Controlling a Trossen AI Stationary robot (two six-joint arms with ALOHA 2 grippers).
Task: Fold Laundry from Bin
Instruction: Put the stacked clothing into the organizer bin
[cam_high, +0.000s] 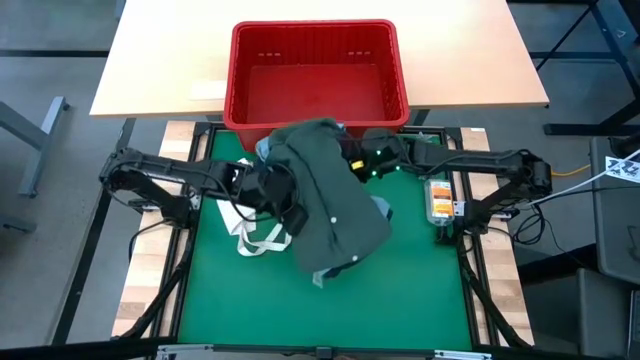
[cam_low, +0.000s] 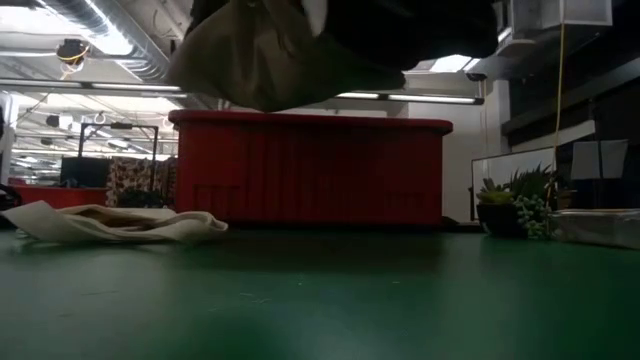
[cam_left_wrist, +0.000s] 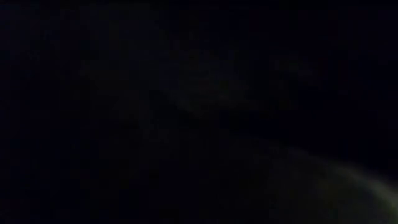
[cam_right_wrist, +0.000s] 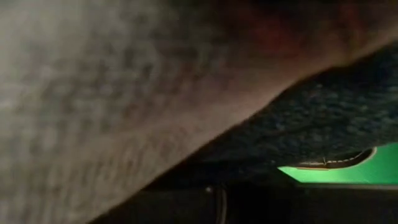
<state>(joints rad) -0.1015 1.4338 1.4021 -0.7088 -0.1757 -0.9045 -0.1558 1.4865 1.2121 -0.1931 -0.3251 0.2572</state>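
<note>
A dark olive-green garment (cam_high: 325, 195) hangs bunched above the green mat (cam_high: 400, 290), just in front of the red bin (cam_high: 315, 75). In the low view its lower folds (cam_low: 290, 55) hang well clear of the table. Bits of light blue cloth (cam_high: 382, 208) peek out from under it. My left gripper (cam_high: 288, 200) is at the garment's left side and my right gripper (cam_high: 354, 158) at its far right side. Both are shut on it, with their fingers buried in cloth. The left wrist view is dark, and cloth (cam_right_wrist: 124, 93) fills the right wrist view. My left gripper holds the olive-green garment at its left side (cam_high: 296, 190); the cloth covers the fingers, so the part and the hold do not show. The garment hangs clear of the mat. My right gripper holds the same garment near its far right edge (cam_high: 345, 150); cloth draped over the fingers hides the contact.
A white tote bag (cam_high: 255, 235) lies crumpled on the mat's left part, below the left arm. An orange-labelled box (cam_high: 437, 198) sits at the mat's right edge. The bin stands on the wooden table (cam_high: 150, 70) beyond the mat. The mat's near half is bare.
</note>
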